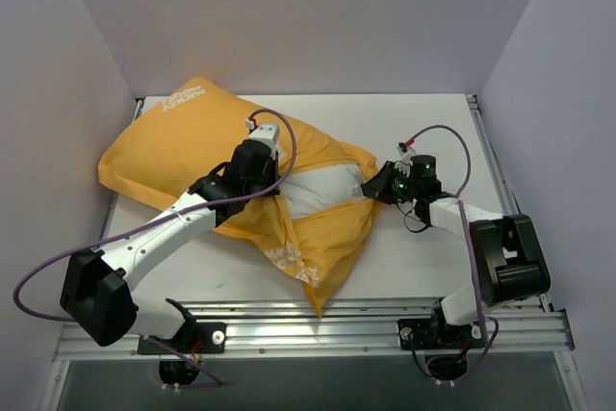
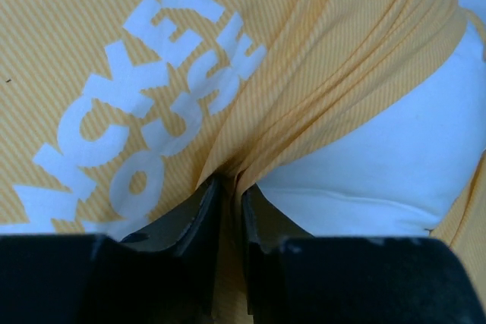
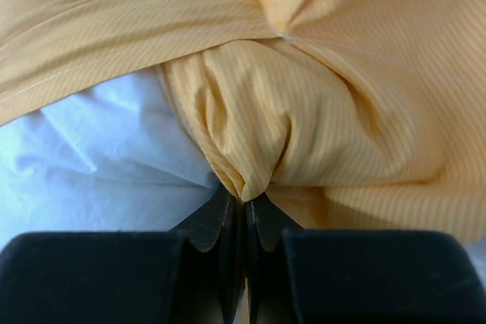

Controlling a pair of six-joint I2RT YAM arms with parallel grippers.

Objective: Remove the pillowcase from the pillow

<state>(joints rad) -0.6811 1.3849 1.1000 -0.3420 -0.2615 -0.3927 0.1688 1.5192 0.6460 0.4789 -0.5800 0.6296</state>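
We see the orange-yellow fabric pillowcase point(image 1: 178, 156), lettered "Mickey Mouse" in white, lying crumpled across the left and middle of the white table point(image 1: 423, 257), its open end bunched into folds. The plump white stuffed pillow point(image 1: 322, 192) bulges partly out there.

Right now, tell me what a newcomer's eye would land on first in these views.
The big orange-yellow pillowcase sprawls across the left and middle of the top view, with the white pillow bulging from its open end near the centre. The left gripper is parting its jaws, and the right gripper pinches a fold of orange fabric at that opening.
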